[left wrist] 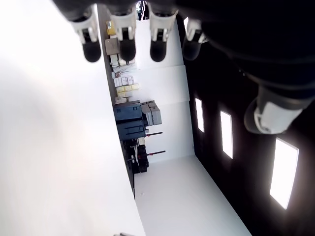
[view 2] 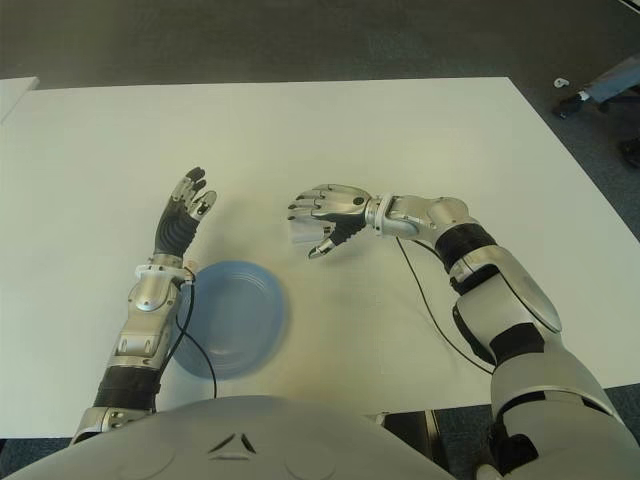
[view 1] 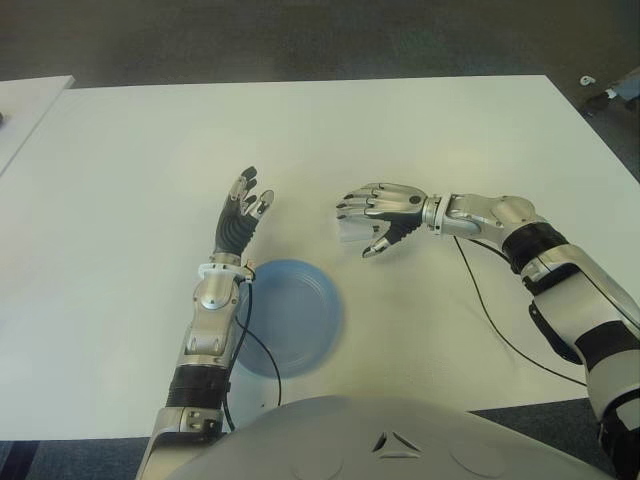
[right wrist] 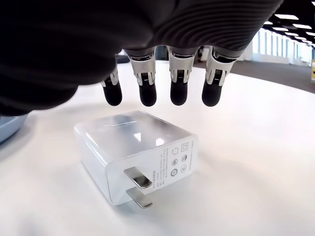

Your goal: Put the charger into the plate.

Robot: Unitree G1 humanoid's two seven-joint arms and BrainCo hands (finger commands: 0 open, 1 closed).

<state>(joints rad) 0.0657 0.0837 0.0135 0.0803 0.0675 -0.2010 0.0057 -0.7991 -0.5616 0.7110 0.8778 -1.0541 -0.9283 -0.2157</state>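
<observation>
Metal and rubber: the right robot hand (view 1: 378, 218) has silver knuckle plates, a ribbed black palm and dark rounded fingertips (right wrist: 148, 94).
Right robot hand, state: fingers spread and slightly curled, palm down, holding nothing; in the right wrist view four fingertips hang in a row above the charger with a gap of bare tabletop showing between them and it.
Charger (right wrist: 138, 154): a glossy white plastic block with rounded edges, lying on its side on the tabletop directly under the right robot hand's fingers; two flat metal prongs stick out of one face toward the wrist camera, beside small printed marks too fine to read.
Charger in the eye views: a pale block (view 1: 353, 233) just below the fingers, between them and the thumb, partly hidden by the hand.
Plate (view 1: 290, 315): a round, shallow, light blue dish, smooth and matte, lying on the tabletop nearer the robot's body than the right robot hand and to that hand's left; well apart from the charger and holding nothing.
Left robot hand (view 1: 243, 215): raised just beyond the plate's far-left rim, fingers straight and spread, gripping nothing; same silver and black build.
Cable (view 1: 500, 330): a thin black line trailing over the tabletop under the right forearm.
Tabletop (view 1: 130, 180): flat, plain white, smooth.
</observation>
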